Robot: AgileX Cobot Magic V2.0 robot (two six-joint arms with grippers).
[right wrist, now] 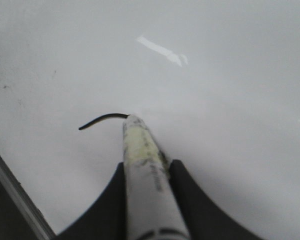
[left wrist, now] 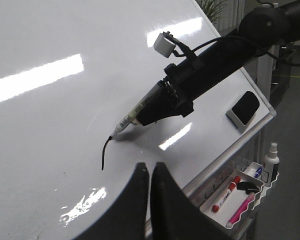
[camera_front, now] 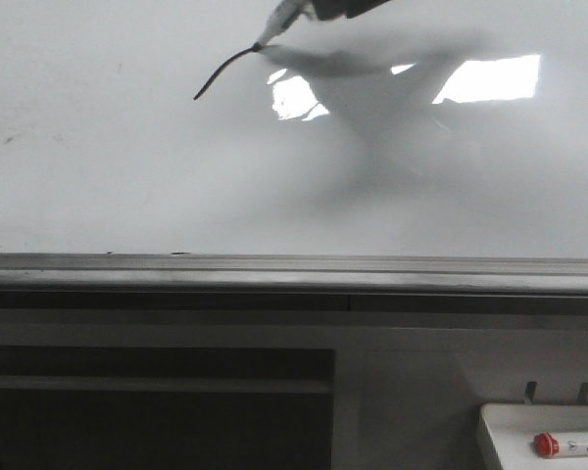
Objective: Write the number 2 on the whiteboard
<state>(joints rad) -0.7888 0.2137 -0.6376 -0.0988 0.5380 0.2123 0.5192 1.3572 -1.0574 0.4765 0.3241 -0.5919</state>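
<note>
The right arm's black fingers (right wrist: 146, 172) clamp a white-barrelled marker (right wrist: 142, 165), its tip touching the large glossy white whiteboard (camera_front: 127, 176) at the front view's twelve o'clock. Only a short curved dark stroke (camera_front: 220, 73) of the number 2 exists, so uneven pressure could break or smear the line. The left arm's black fingers (left wrist: 151, 172) sit pressed together, holding nothing.

The whiteboard (camera_front: 127, 176) is smooth and glossy, mirroring bright glare. Its ledge (camera_front: 274, 274) looks like brushed grey metal with a dull sheen. The marker (right wrist: 145, 185) has a pale, matt plastic barrel with a printed label. The right gripper (right wrist: 147, 172) clamps it between dark, matt plastic-looking fingers (right wrist: 185, 195).
</note>
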